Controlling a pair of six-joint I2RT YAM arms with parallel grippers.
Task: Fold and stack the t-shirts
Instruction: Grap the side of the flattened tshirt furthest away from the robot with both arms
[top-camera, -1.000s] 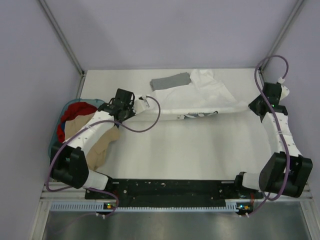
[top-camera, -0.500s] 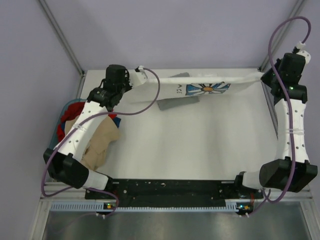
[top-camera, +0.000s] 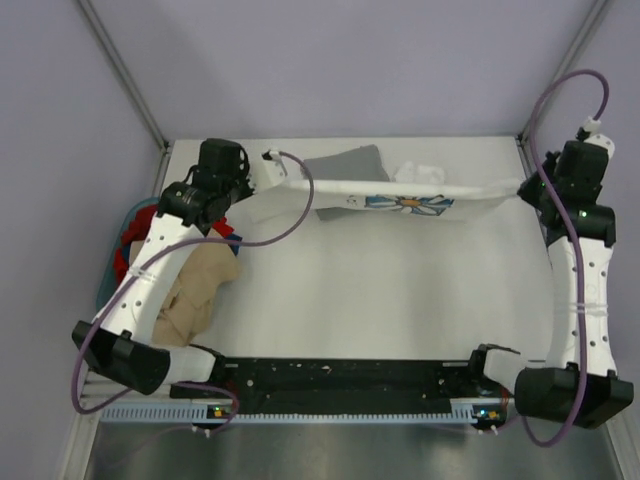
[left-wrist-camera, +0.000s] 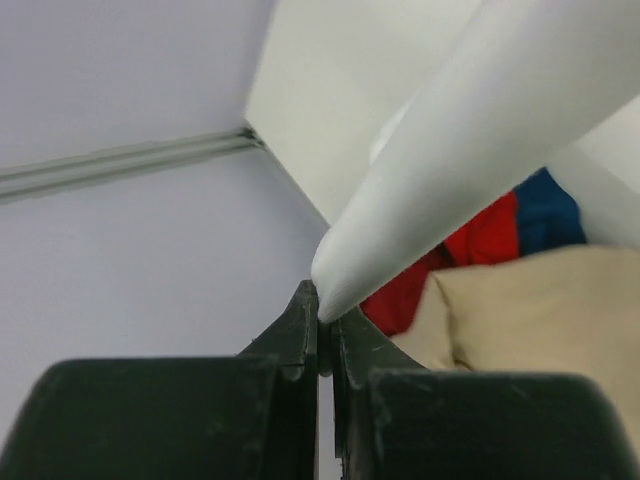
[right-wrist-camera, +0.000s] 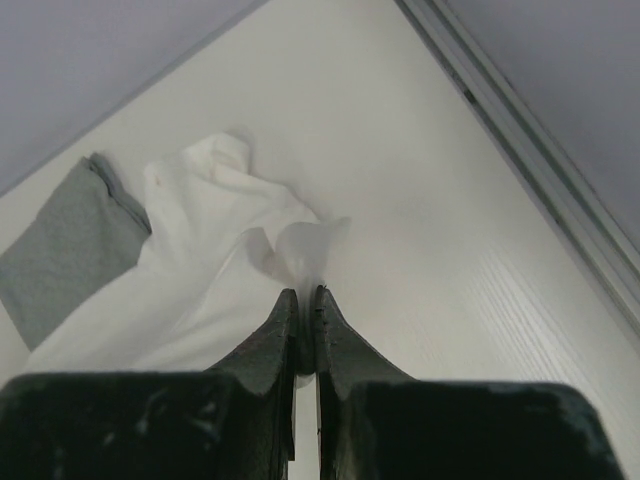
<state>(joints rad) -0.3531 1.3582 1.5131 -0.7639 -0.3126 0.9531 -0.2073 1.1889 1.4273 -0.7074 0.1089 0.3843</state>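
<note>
White t-shirt (top-camera: 400, 195) strung out between both grippers

Clothes pile (top-camera: 200, 285) sits at 9 o'clock on the tabletop (top-camera: 380, 300). Further back, left gripper (left-wrist-camera: 322, 310) at 11 and right gripper (right-wrist-camera: 303, 300) at 1 each pinch a shirt end tight, daisy print showing. Grey t-shirt (top-camera: 340, 163) lies at 12, partly behind it.

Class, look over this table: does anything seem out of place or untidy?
The white t-shirt, pinched between the left gripper and right gripper, hangs bunched into a narrow strip, partly covering the grey t-shirt. At the left edge, a crumpled clothes heap sprawls onto the table.
</note>
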